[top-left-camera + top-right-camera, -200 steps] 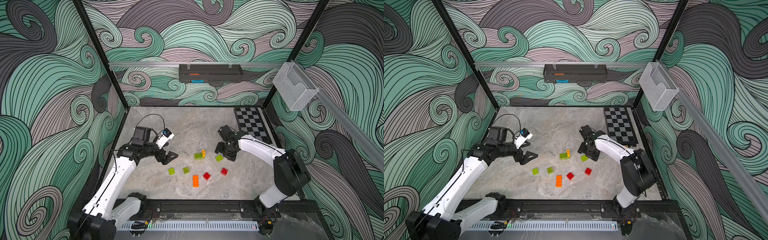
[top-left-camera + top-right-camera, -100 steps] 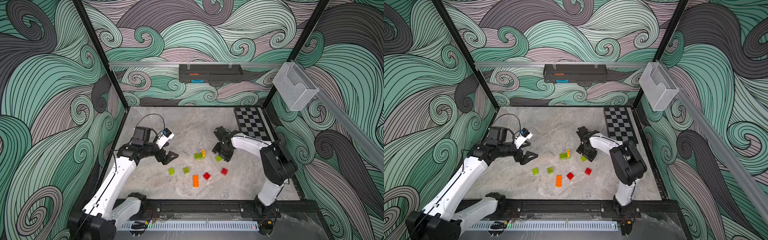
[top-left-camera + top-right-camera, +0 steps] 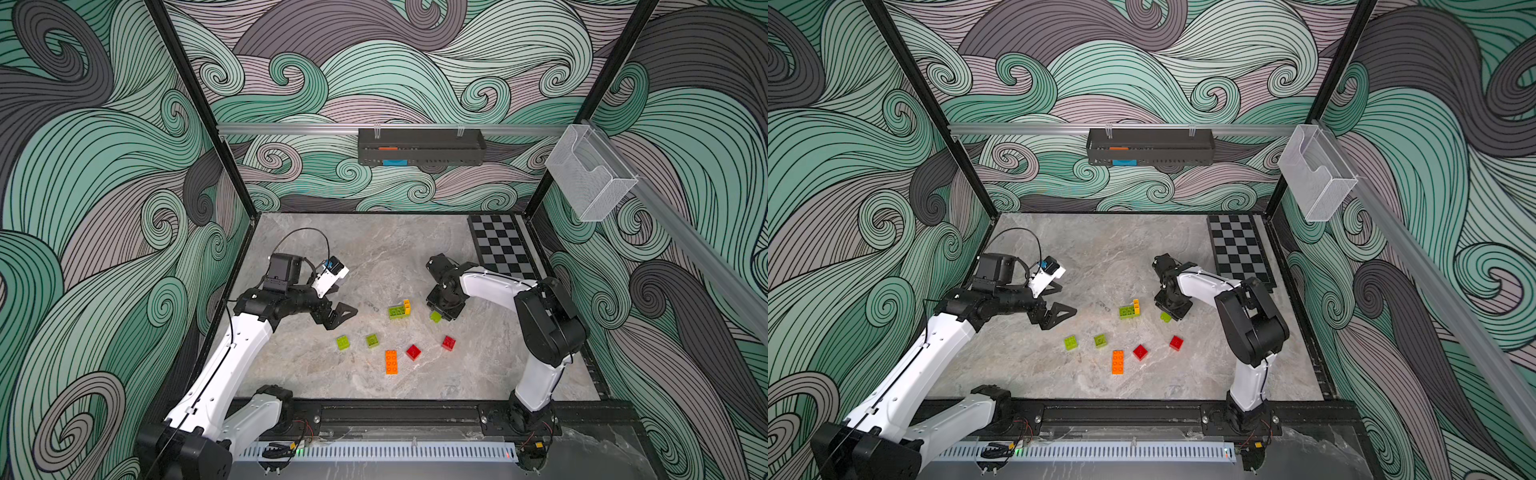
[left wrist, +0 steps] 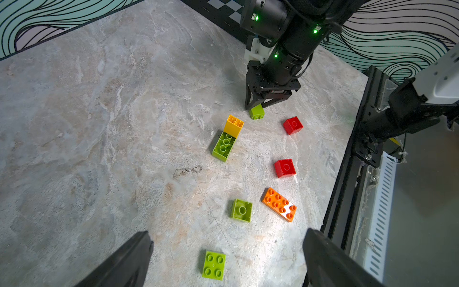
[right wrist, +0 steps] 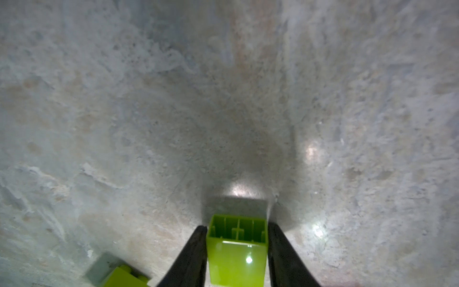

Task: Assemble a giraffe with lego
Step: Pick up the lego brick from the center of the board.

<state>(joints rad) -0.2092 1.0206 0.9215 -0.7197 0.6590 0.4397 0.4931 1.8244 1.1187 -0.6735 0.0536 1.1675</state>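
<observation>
My right gripper (image 3: 440,312) (image 5: 237,227) points down at the table and is shut on a lime green lego brick (image 3: 435,317) (image 5: 238,248), one finger pressed on each side; the brick's hollow underside faces the wrist camera. The giraffe here is a long green brick joined to a yellow one (image 3: 399,309) (image 4: 227,139), lying on its side just left of that grip. Loose on the table lie two small green bricks (image 3: 343,343) (image 3: 372,340), an orange brick (image 3: 391,362) and two red ones (image 3: 413,351) (image 3: 449,343). My left gripper (image 3: 343,316) (image 4: 227,238) hovers open left of them, holding nothing.
A checkerboard mat (image 3: 500,249) lies at the back right of the marble table. A black tray (image 3: 419,147) hangs on the back wall and a clear bin (image 3: 590,174) on the right wall. A black rail (image 3: 395,415) runs along the front edge.
The right gripper's fingers have closed onto the lime green brick, and the right arm's elbow has swung inward toward the middle of the table. The left arm has not moved.
</observation>
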